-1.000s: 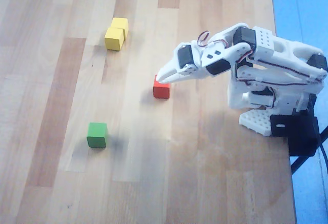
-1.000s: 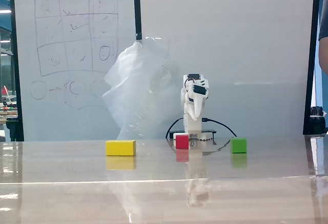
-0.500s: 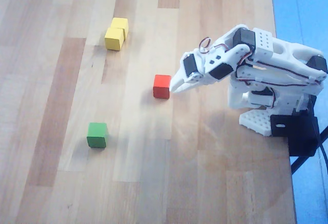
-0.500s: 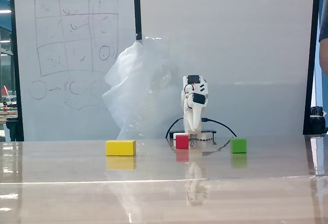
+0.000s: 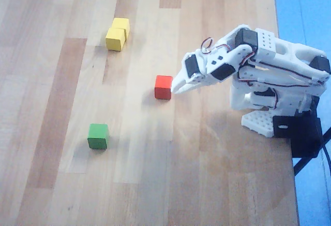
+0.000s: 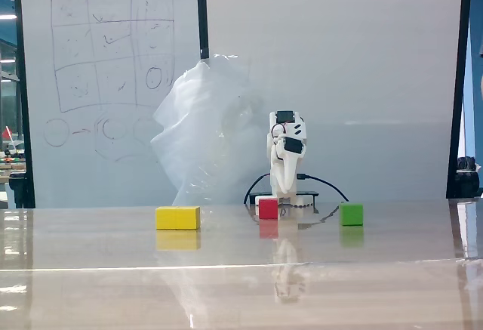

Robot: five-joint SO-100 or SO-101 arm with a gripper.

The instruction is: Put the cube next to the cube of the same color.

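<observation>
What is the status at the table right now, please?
Gripper empty, tips at the red cube; jaw state unclear. Two yellow cubes already touching. Green cube apart, nothing in the way.

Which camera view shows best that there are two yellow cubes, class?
The overhead view: both yellow cubes appear as separate blocks touching at a corner region. The fixed view, low at table level, merges them into one wide yellow block, so the count cannot be told.

Red cube (image 5: 163,87) right at the hand's (image 5: 176,87) tip, blocking its front; open desk (image 5: 62,174) between it, green cube (image 5: 98,136), touching yellow cubes (image 5: 118,34)
</observation>
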